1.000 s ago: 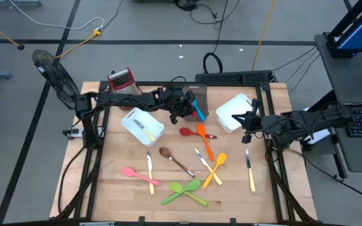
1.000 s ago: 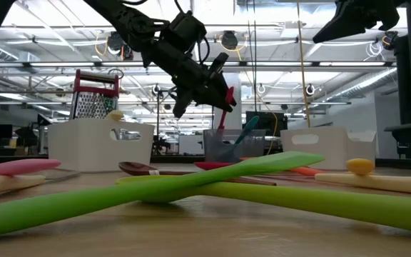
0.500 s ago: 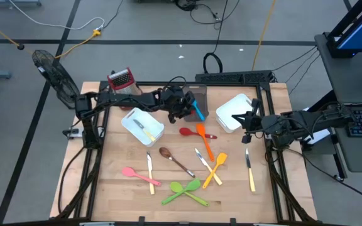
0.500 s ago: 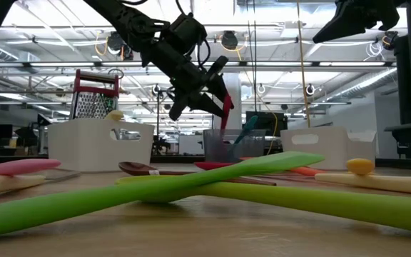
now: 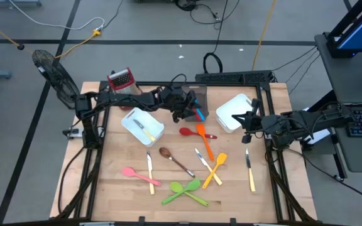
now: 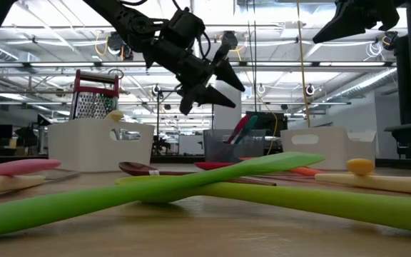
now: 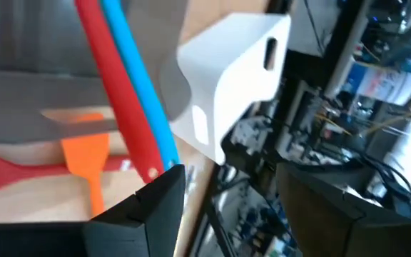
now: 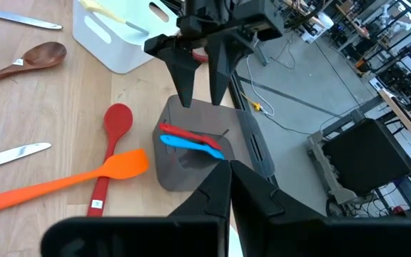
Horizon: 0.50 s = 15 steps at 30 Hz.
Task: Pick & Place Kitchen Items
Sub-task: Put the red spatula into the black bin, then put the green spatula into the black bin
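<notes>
we see the left claw [image 6: 216, 71] partly open over the dark grey plastic bin [image 8: 191, 153] (red plastic spatula [image 8: 184, 134] inside); right claw [image 5: 245, 123] clenched, empty.

Grey floor [image 5: 149, 25], yellow cable [image 5: 80, 39], ceiling lights [image 6: 41, 46].

My left gripper [image 5: 189, 112] hangs over the bin [image 5: 199, 103], two spatulas [image 8: 190, 139] inside it below my fingers; a spoon and a spatula [image 5: 197, 133] lie just beyond on the table [image 5: 112, 182].
</notes>
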Each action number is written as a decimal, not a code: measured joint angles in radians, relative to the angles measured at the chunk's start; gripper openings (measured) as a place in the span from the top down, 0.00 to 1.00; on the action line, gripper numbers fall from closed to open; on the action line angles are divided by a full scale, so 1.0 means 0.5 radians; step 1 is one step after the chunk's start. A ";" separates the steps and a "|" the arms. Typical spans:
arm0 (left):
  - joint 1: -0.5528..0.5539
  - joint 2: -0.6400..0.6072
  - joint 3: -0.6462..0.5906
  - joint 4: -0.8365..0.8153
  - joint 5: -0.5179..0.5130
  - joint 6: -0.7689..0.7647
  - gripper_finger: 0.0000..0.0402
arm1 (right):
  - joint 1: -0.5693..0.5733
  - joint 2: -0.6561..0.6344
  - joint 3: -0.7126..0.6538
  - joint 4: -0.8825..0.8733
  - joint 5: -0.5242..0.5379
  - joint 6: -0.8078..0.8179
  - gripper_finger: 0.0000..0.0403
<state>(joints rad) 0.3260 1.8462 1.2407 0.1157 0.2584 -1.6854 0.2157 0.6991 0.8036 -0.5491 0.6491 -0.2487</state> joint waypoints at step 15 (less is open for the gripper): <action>-0.199 -0.002 0.001 0.794 0.182 0.165 0.43 | 0.000 0.000 0.000 0.000 0.000 0.000 0.99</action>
<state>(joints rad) 0.2267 1.8450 1.2411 0.5126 0.3496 -1.6031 0.2157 0.6991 0.8036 -0.5491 0.6491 -0.2485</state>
